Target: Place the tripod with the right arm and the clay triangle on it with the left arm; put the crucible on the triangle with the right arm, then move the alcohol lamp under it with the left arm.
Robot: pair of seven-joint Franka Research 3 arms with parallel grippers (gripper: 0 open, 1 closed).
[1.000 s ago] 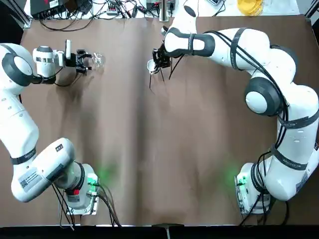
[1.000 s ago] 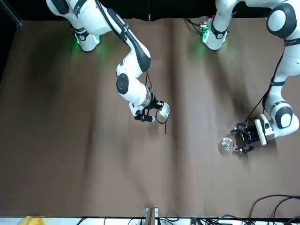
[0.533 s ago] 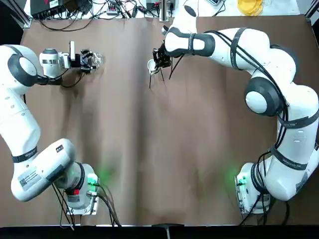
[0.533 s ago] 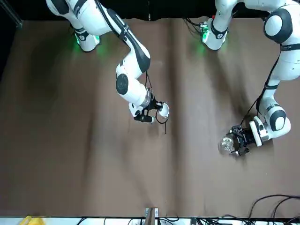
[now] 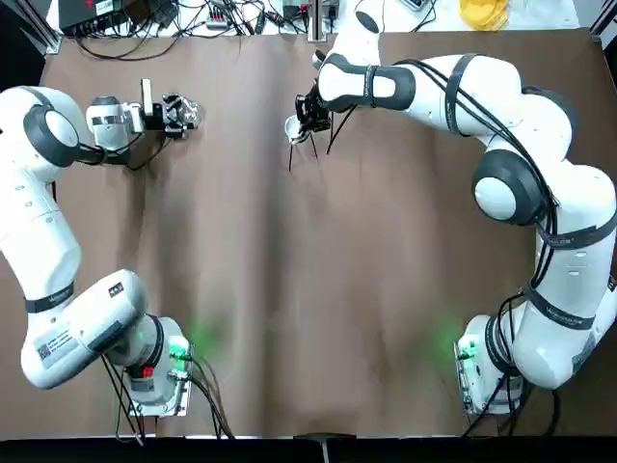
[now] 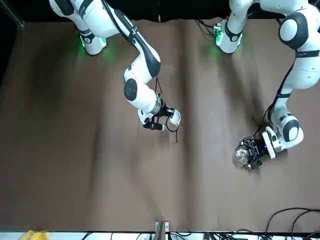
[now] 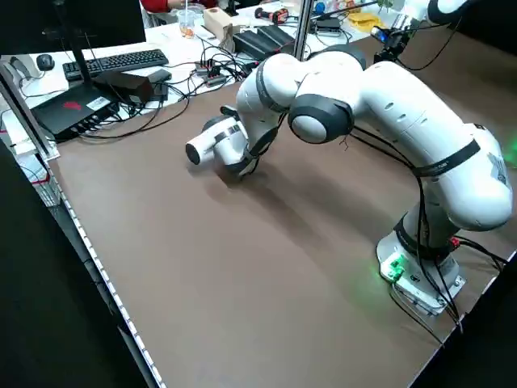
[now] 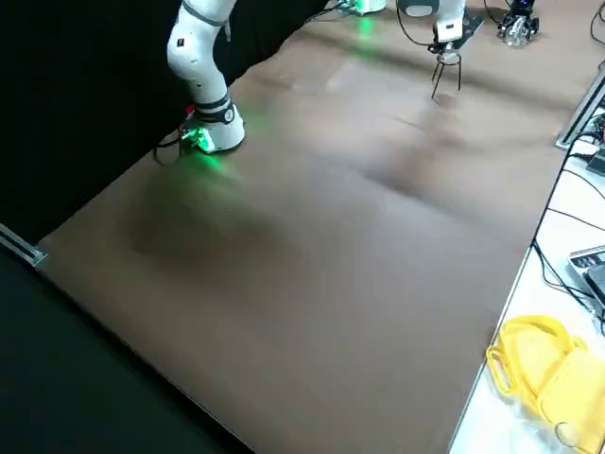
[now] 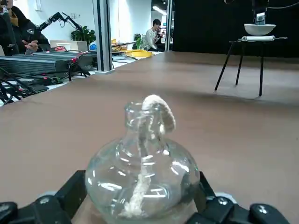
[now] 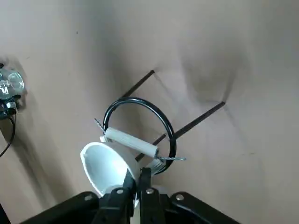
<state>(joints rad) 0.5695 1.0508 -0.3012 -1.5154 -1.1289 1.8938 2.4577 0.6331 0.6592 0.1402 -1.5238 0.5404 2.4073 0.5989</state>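
The black tripod (image 5: 310, 147) stands at the table's far middle, its ring (image 10: 140, 130) carrying the clay triangle (image 10: 131, 142). My right gripper (image 10: 135, 181) is shut on the rim of the white crucible (image 10: 105, 167), which is tilted just over the triangle; whether it rests there I cannot tell. From above, crucible (image 5: 294, 126) and right gripper (image 5: 307, 116) sit over the tripod top. At the far left, the clear alcohol lamp (image 5: 190, 112) with its white wick (image 9: 159, 112) sits on the table between the fingers of my open left gripper (image 5: 177, 113).
Cables, a keyboard (image 7: 121, 61) and black electronics line the table's far edge. A yellow object (image 8: 544, 369) lies beyond the cloth's edge. The brown cloth (image 5: 308, 289) spreads wide between lamp and tripod. People sit far off in the room (image 9: 152, 35).
My left gripper has slid toward the lamp until its fingers flank the glass body. The right gripper, crucible and tripod have stayed where they were.
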